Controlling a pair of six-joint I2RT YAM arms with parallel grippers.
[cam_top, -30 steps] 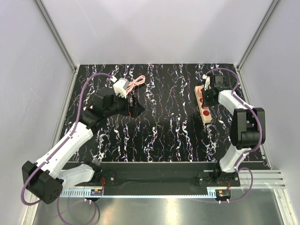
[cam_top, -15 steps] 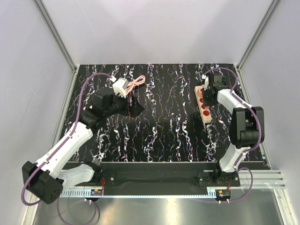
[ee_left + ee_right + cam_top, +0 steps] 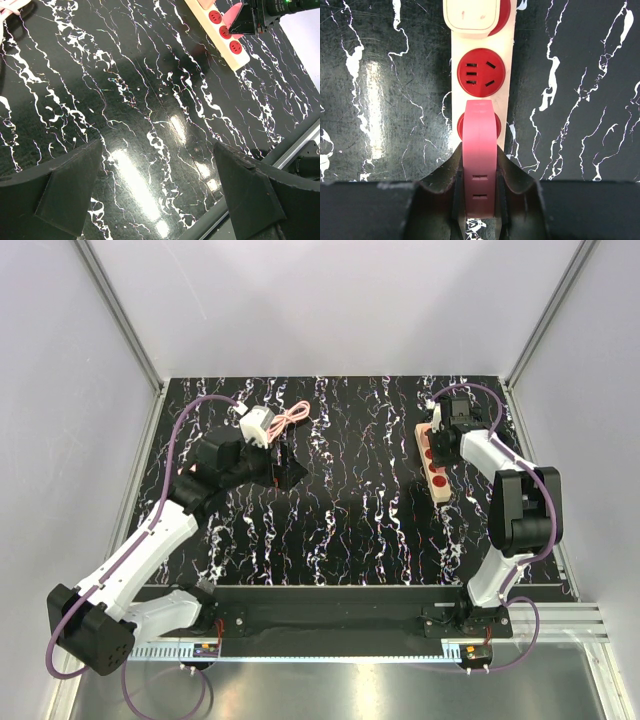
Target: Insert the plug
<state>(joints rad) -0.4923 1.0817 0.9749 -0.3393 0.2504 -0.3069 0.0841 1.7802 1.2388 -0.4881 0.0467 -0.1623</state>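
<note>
**Right pincer (image 3: pixel 479 162) pinches the plug (image 3: pixel 479 130) over the strip (image 3: pixel 507 125); left pincer (image 3: pixel 160 192) spread wide**

Two pincers are in view, with one pink plug and one cream strip. One coiled pink cable lies on the black marbled table (image 3: pixel 350 530). The right wrist view shows three red sockets. One is free (image 3: pixel 479 72), one at the top sits mostly under a white rounded-square piece (image 3: pixel 471 17), and one is largely behind the plug. The left wrist view also shows three sockets in a row (whether they are the same three, I cannot tell).

The strip is cut off at the top edge in both wrist views, and in the right one its near end is hidden under the right fingers (image 3: pixel 451 172). No prongs show on the plug. Whether the plug touches the strip or only hangs over it cannot be made out. In the top view the right pincer hides most of it.

The right fingers press on the plug's two long sides, so the narrow gap between them is filled. The plug juts forward past the fingertips, its front end just below the free socket. The left jaws stand far apart over bare table and hold nothing. That pincer is well apart from the strip.
</note>
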